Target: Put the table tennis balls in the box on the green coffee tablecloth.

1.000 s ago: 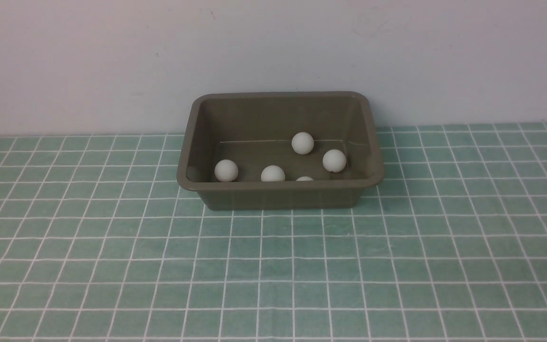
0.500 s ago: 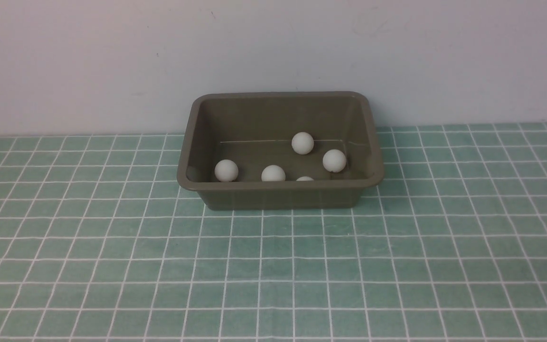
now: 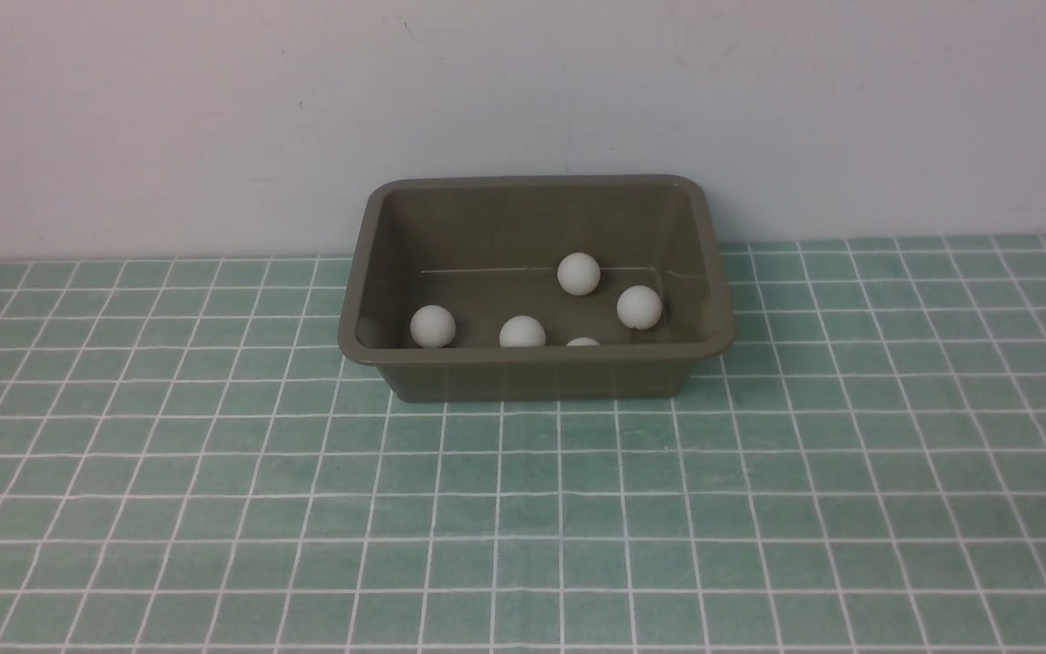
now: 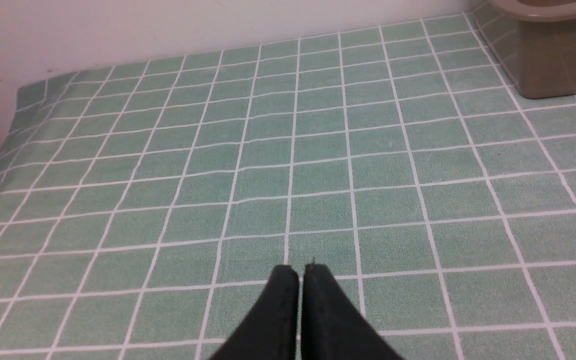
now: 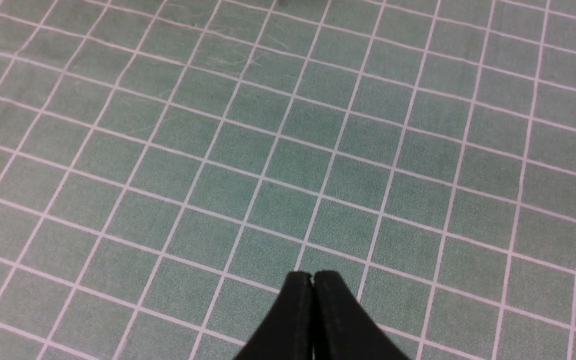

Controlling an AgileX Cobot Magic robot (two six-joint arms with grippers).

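So the green coffee tablecloth [image 3: 523, 509] covers pretty much the whole surface, and as far as I can see there's not a single loose ball left on it anywhere, in the front view or either wrist view. The box [image 3: 537, 374] sits toward the back, close to the wall, and that's where the table tennis balls are: one by the left end [image 3: 432, 326], one in the middle near the front wall [image 3: 521, 332], one further back [image 3: 578, 273], one to the right of that [image 3: 639, 307], and just the top of a fifth peeking over the front rim [image 3: 582, 341]. If there's another one down behind that front wall, I can't see it from here, so I wouldn't swear to the full count. My read is the job looks basically done, nothing obvious left to pick up. As for the tools, both are out of the front view. The left gripper [image 4: 300, 272] has its jaws pressed together with nothing between them, hanging over bare cloth with a corner of the box off to the side. The right gripper [image 5: 313, 277] is the same deal: closed up tight, empty, only grid squares under it.
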